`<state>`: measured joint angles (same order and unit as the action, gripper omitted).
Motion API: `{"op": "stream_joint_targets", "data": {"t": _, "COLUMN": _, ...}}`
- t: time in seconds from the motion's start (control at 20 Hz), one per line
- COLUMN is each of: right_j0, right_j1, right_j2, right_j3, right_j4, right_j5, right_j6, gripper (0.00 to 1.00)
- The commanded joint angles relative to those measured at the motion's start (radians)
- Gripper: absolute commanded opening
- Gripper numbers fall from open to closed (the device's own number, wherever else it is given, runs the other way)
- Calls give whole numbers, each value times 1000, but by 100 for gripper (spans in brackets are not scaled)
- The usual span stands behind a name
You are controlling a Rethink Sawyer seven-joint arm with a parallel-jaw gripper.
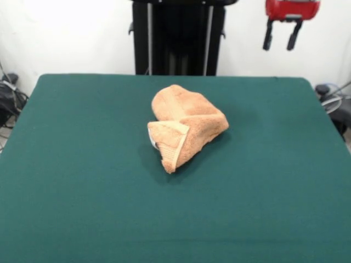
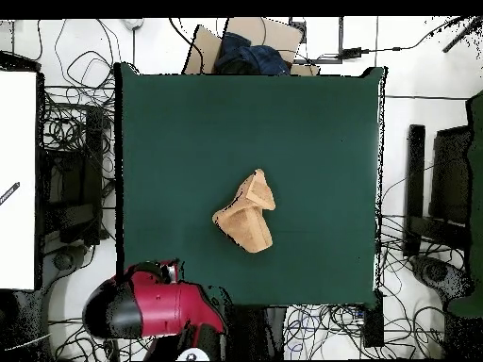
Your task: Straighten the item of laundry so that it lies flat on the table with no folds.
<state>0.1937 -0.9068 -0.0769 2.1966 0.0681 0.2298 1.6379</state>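
Front view: gripper hung high at the far right, off the table's back edge, fingers apart and empty.
Towel: bunched mid-table, folded over itself, well apart from the gripper, nearer and to its left in the front view.
Long axis: ran diagonally in the overhead view.
In the way: nothing lay between them; cables lay only off the table.
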Motion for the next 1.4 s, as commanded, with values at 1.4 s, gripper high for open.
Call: {"op": "stream_joint_targets", "data": {"t": 1.4, "right_j0": -207, "right_j1": 122, "right_j2": 34, "right_j3": -92, "right_j4": -2, "right_j5": -41, "right_j6": 149, "gripper": 100}}
